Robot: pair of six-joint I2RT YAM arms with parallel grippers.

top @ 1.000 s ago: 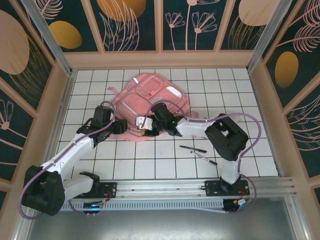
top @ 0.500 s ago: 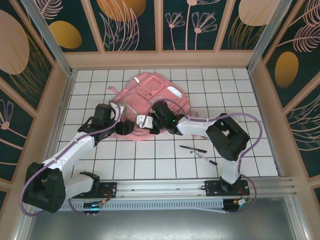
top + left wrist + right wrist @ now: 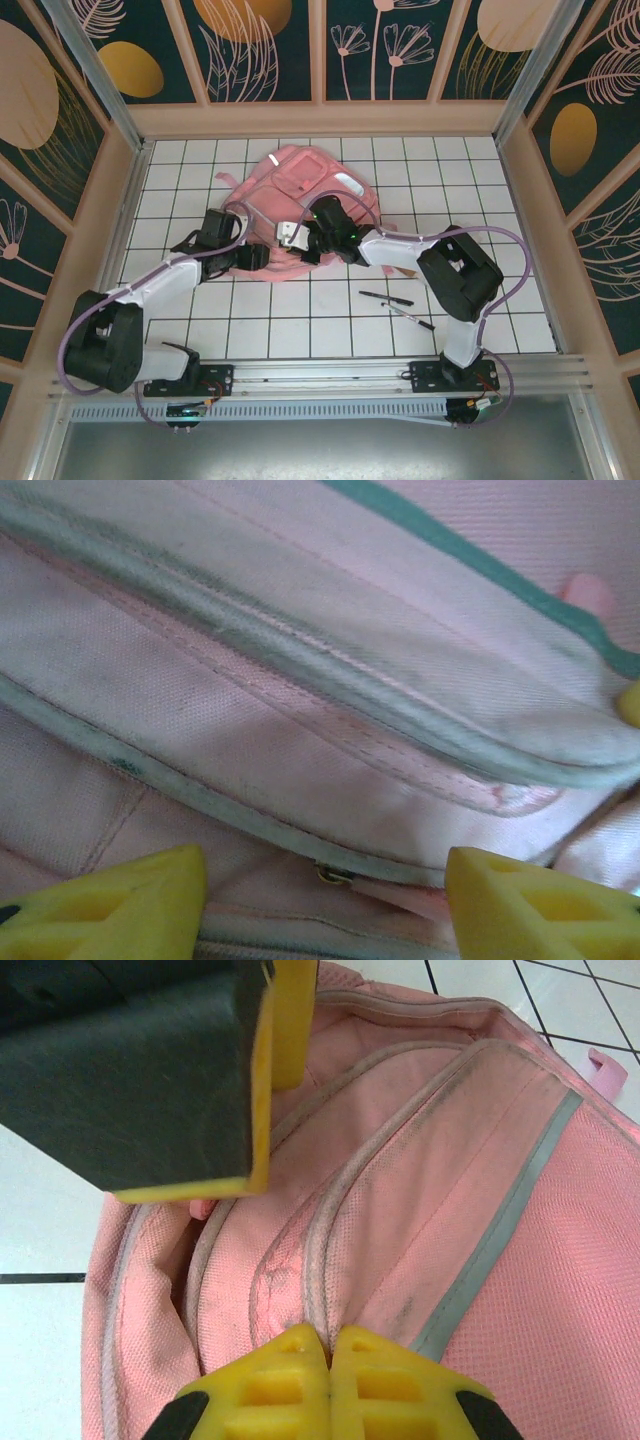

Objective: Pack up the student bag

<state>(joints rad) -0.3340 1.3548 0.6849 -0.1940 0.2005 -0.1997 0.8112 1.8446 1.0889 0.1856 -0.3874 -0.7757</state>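
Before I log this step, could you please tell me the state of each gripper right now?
Left gripper: open, fingers apart at the student bag.
Right gripper: closed, fingers together against the student bag; whether fabric is pinched cannot be told.

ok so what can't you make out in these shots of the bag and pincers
- Inside of the bag: hidden by its own fabric in every view.
- Whether the shut right pincer grips any fabric: right wrist view, its own tips cover the spot.
- Bag's near edge: top view, the left pincer and the right one cover it.
- Pens: top view, too small to tell if capped.
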